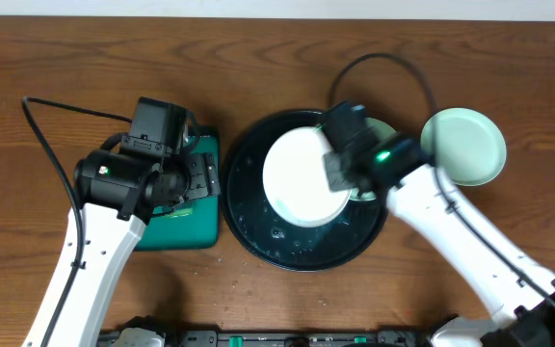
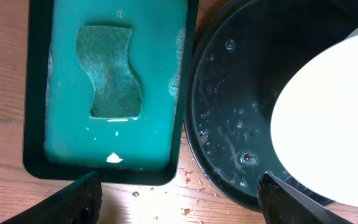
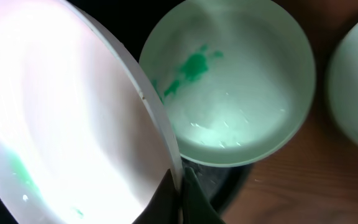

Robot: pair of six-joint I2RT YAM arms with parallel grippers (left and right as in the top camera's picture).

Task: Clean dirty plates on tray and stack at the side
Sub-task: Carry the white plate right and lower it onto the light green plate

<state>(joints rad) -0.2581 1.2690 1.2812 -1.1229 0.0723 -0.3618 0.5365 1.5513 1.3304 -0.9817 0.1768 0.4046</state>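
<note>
My right gripper (image 1: 338, 172) is shut on the rim of a white plate (image 1: 302, 176) and holds it tilted above the round black tray (image 1: 258, 231). The wrist view shows the fingers (image 3: 180, 190) pinching that plate (image 3: 61, 118), which has faint green smears. A second plate (image 3: 235, 93) with a teal smear lies on the tray's right side, mostly hidden under my arm in the overhead view (image 1: 382, 130). A third pale mint plate (image 1: 465, 145) sits on the table to the right. My left gripper (image 2: 179, 202) is open and empty over the right edge of the green tray, next to the black tray (image 2: 229, 106).
A rectangular green tray (image 1: 196, 217) with a black rim stands left of the round tray. It holds teal liquid (image 2: 67, 130) and a green sponge (image 2: 109, 71). Drops of water lie on the wood near it. A black cable (image 1: 383, 63) loops behind the round tray.
</note>
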